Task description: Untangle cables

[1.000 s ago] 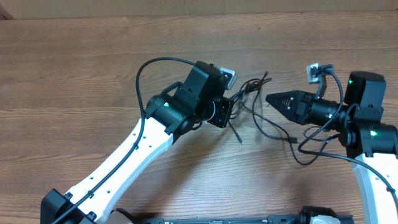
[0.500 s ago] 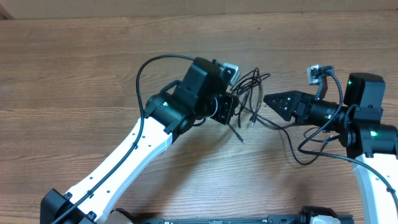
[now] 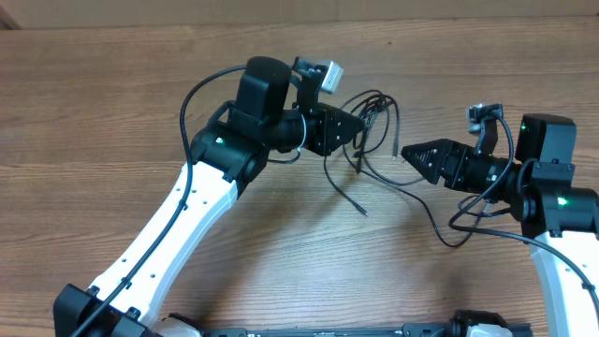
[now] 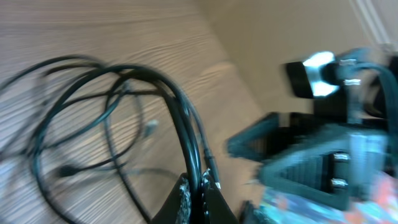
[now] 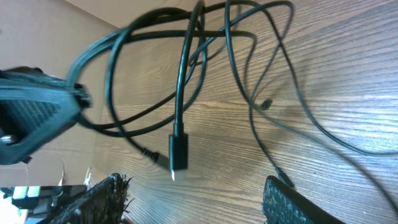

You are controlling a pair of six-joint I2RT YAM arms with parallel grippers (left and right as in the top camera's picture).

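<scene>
The cables (image 3: 376, 101) are a tangle of thin black cords between the two arms. My left gripper (image 3: 354, 127) is shut on a bundle of them and holds the loops raised; loose ends trail down to the wooden table (image 3: 112, 112). In the left wrist view the jaws (image 4: 194, 198) pinch two cords (image 4: 180, 106). My right gripper (image 3: 406, 152) is open and empty just right of the tangle. In the right wrist view its fingers (image 5: 199, 202) are wide apart under the hanging cords (image 5: 186, 62). A black plug with a silver tip (image 5: 178, 152) dangles above them.
A thicker black arm cable (image 3: 459, 232) hangs in a loop from the right arm. Another (image 3: 192, 94) arcs over the left arm. A pale wall edge (image 3: 281, 11) runs along the table's far side.
My left gripper has swung up and back, turning to point right, and has lifted the cable bundle with it. The tangle has spread into taller loops. The right gripper has barely moved.
</scene>
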